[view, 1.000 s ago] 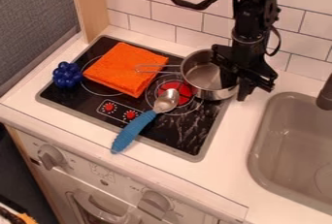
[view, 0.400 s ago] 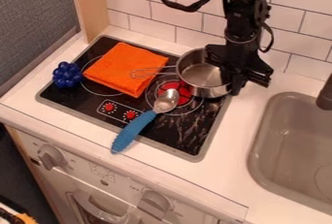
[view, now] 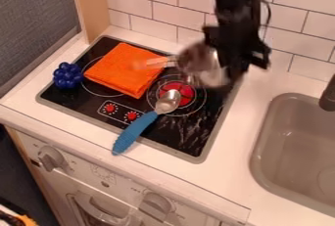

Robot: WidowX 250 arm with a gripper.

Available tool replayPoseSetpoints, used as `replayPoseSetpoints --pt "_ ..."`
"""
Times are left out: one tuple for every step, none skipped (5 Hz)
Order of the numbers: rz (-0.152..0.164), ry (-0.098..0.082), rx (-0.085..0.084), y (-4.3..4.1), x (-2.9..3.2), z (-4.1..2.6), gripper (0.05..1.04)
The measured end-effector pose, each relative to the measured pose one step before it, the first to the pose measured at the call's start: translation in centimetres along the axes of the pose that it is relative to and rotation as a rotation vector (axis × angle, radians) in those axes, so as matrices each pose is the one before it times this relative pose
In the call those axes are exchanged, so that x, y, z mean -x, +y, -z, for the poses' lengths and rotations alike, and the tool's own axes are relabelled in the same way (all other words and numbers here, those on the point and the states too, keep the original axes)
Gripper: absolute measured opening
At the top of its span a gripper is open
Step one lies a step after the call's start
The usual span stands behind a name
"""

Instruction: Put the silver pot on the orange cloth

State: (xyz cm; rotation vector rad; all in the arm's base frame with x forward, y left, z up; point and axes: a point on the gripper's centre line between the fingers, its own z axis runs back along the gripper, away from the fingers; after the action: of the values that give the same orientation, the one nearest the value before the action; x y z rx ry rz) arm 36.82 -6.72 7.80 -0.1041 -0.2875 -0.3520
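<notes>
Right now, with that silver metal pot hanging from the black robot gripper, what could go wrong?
The silver metal pot hangs from the black gripper by the side away from its wire handle, so it might swing or slip. The handle, above the folded orange cloth, could snag it.

Blk arm [view: 232,5], near vert, claw [view: 230,73] dn, clamped

Single fixed camera view, from above at a slant, facing the stove and tiled wall

A toy blue grape bunch [view: 68,76] sits at ten o'clock, a blue-handled spoon [view: 146,122] at seven, a sink [view: 263,139] at four.
</notes>
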Motion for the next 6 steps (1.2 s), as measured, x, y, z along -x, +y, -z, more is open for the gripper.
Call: replayPoseSetpoints --pt "0.0849 0.0218 0.0082 1.543 1.484 -1.082 0.078" --pt "0.0581 0.03 -0.0214 2.42 2.25 -0.713 0.078" --pt "0.0357 0.0323 -0.0239 1.237 1.297 0.171 0.078" --pt "-0.0076 0.0406 -0.0321 2.478 1.835 0.431 0.078" --pt "-0.0055 0.0068 -0.0025 1.298 0.583 0.49 0.078" --pt "0.0067 0.0183 -0.0088 1.225 0.224 1.013 0.078"
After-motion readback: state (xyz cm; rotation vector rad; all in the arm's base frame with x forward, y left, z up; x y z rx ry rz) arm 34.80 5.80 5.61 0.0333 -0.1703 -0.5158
